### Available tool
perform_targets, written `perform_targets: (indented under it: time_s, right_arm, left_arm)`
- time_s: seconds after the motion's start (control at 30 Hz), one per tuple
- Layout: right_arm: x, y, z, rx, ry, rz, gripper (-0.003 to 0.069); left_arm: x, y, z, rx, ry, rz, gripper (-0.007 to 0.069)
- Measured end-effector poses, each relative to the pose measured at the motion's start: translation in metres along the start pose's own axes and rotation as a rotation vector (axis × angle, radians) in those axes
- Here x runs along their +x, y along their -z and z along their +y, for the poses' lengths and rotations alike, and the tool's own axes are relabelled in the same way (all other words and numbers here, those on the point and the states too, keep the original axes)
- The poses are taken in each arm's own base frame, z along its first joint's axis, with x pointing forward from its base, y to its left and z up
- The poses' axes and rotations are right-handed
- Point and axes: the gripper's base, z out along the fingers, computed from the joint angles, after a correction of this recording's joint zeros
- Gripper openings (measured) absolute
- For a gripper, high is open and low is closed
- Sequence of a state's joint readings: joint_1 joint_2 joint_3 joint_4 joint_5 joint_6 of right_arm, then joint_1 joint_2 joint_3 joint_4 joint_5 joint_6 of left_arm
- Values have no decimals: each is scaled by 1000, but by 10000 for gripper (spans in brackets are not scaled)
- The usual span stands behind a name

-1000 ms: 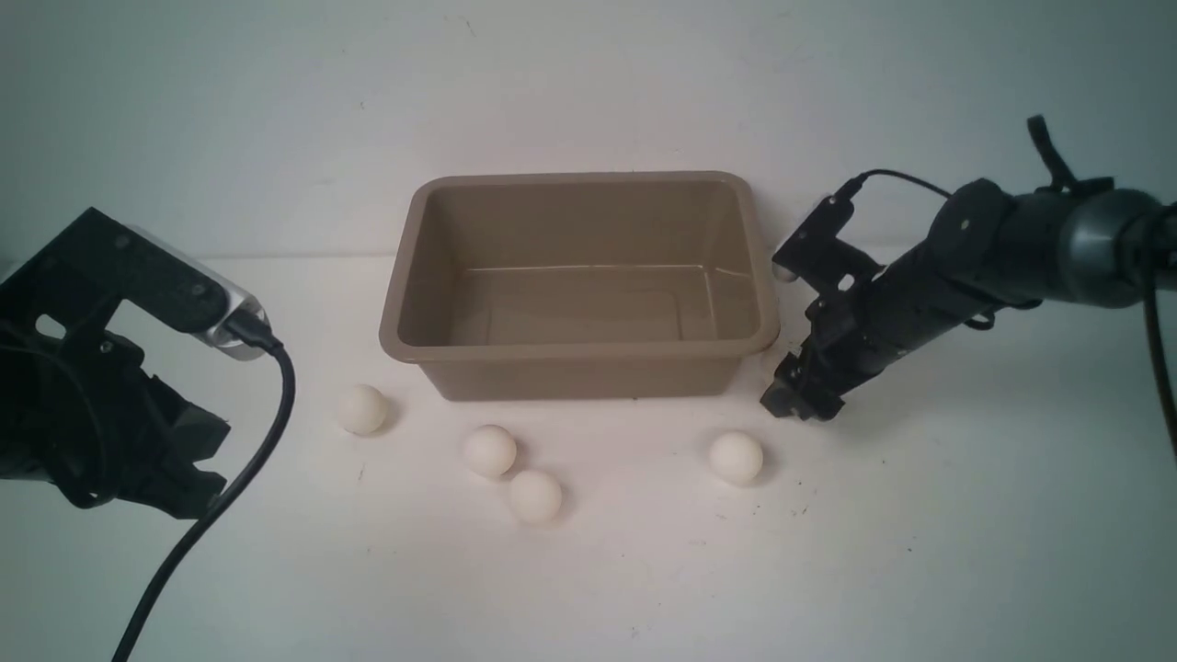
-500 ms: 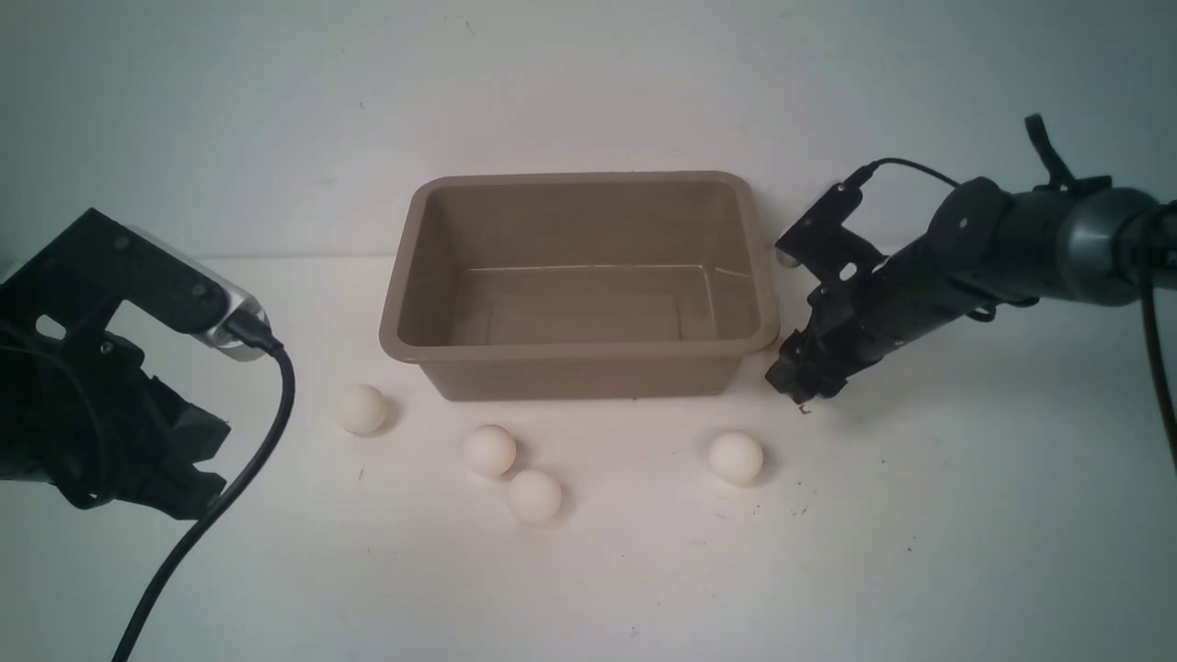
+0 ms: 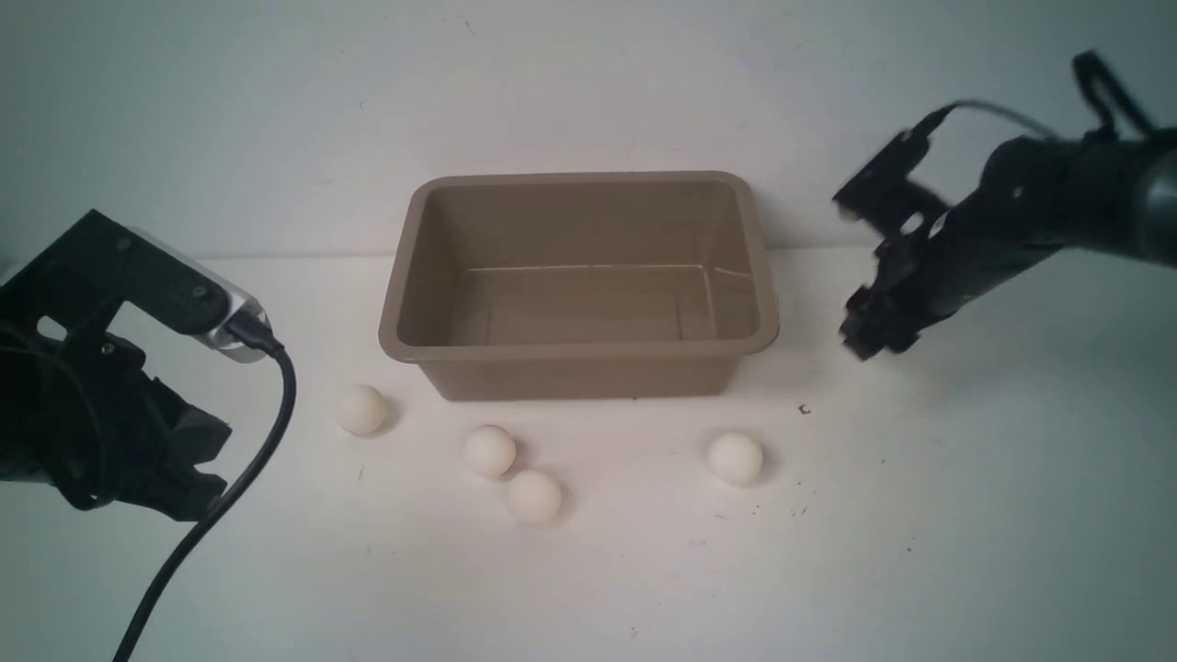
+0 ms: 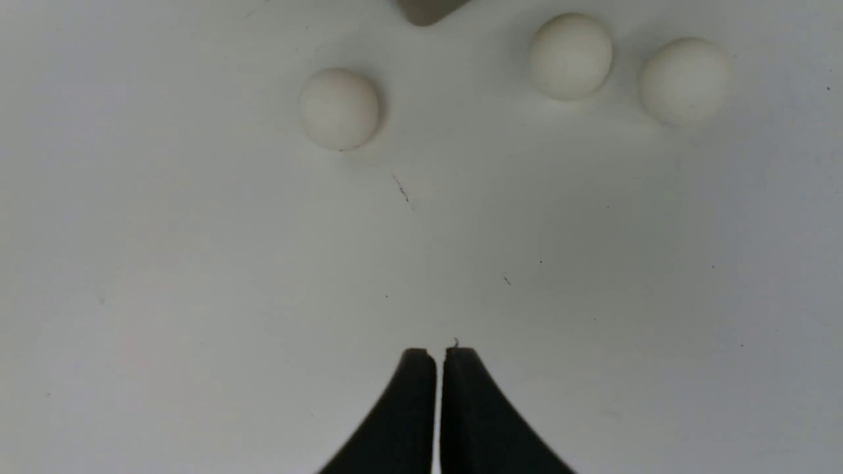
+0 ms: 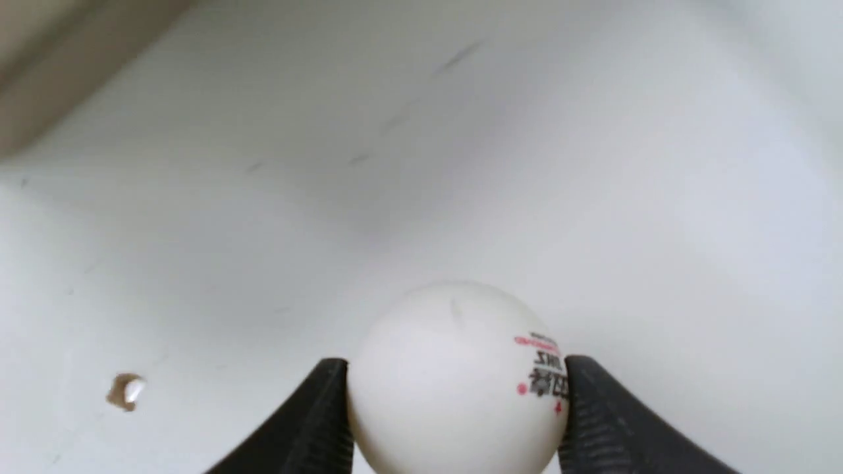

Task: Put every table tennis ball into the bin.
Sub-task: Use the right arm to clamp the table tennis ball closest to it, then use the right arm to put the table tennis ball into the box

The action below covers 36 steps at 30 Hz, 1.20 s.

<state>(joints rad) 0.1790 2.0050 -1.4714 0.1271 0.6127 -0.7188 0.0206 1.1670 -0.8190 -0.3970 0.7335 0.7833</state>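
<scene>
Since the earlier frames your right pincer [image 3: 866,338] has risen off the table [image 3: 919,552] and swung up and outward from the right front corner of the bin [image 3: 579,350], while your left pincer [image 4: 438,361] has stayed put. You now have the right pincer hanging in the air, its jaws held partly apart by the gripped ball [image 5: 454,382] seated squarely between them. That ball bears a printed mark next to one jaw: a short red line over bold black characters, with small red marks beside them, all too blurred to read. Off to the pincer's left stands the bin, apart from it; the bin's right wall and flared rim lie between the pincer and the tub's inside. Below the pincer a small brown chip [image 3: 805,410] lies on the table, and farther down to its left rests the nearest loose ball [image 3: 736,458]. Beyond that sit a second ball [image 3: 533,496] and a third ball [image 3: 489,450] just beside each other, then the fourth ball [image 3: 361,409], closest to your left pincer. That left pincer is closed, tips pressed together, low on the left with its black cable [image 3: 267,432] trailing toward the camera; three of the loose balls lie ahead of its tips, well apart from it.
</scene>
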Motion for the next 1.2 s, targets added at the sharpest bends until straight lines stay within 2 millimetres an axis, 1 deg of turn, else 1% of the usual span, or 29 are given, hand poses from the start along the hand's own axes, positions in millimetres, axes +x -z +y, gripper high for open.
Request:
perform_targets:
  time_s: [0.03,0.07,0.1,0.17,0.2,0.3,0.37,0.4,0.43,0.5,0.63,0.67,0.7,0.77,0.8,0.87,1.07,1.13,1.2]
  right_arm:
    - [-6,9,0,12,8,-22,362]
    - [-16,22,4,29,21,-63,362]
    - [-16,22,3,30,19,-66,362]
    - [-43,45,18,41,51,-161,362]
    - [-55,52,27,34,62,-196,362]
    - [-86,61,54,-3,80,-281,362]
    - [-106,58,74,-39,86,-318,362]
    - [-112,56,77,-49,78,-328,362]
    - [-115,51,82,-63,73,-323,362]
    - [-122,40,86,-89,47,-306,362]
    - [-122,10,90,-147,3,-214,365]
    - [-122,3,92,-160,-15,-194,380]
    - [-122,-2,92,-170,-40,-178,411]
    - [-124,-5,92,-179,-75,-161,470]
    - [-127,-1,89,-174,-83,-157,501]
    - [-132,10,85,-163,-66,-146,521]
    - [-138,48,74,-136,-21,-110,514]
    - [-138,67,70,-127,-4,-89,501]
    - [-134,97,67,-133,6,-46,472]
  left_arm:
    - [0,0,0,0,0,0,-3]
    - [0,0,0,0,0,0,-3]
    - [0,0,0,0,0,0,-3]
    - [0,0,0,0,0,1,-3]
    - [0,-1,0,1,1,2,-3]
    - [0,-2,1,4,2,8,-3]
    - [0,-3,1,4,3,8,-3]
    - [0,-3,1,4,3,8,-3]
    - [0,-3,1,4,3,8,-3]
    - [0,-3,1,5,3,9,-3]
    - [1,-3,0,15,3,19,-3]
    - [2,-3,-1,18,3,22,-3]
    - [2,-3,-1,21,3,25,-3]
    - [2,-3,-1,21,3,25,-3]
    - [2,-3,-1,21,3,25,-3]
    - [2,-3,-1,22,3,26,-3]
    - [2,-3,-1,22,3,26,-3]
    - [2,-3,-1,22,3,26,-3]
    - [2,-3,-1,23,3,27,-3]
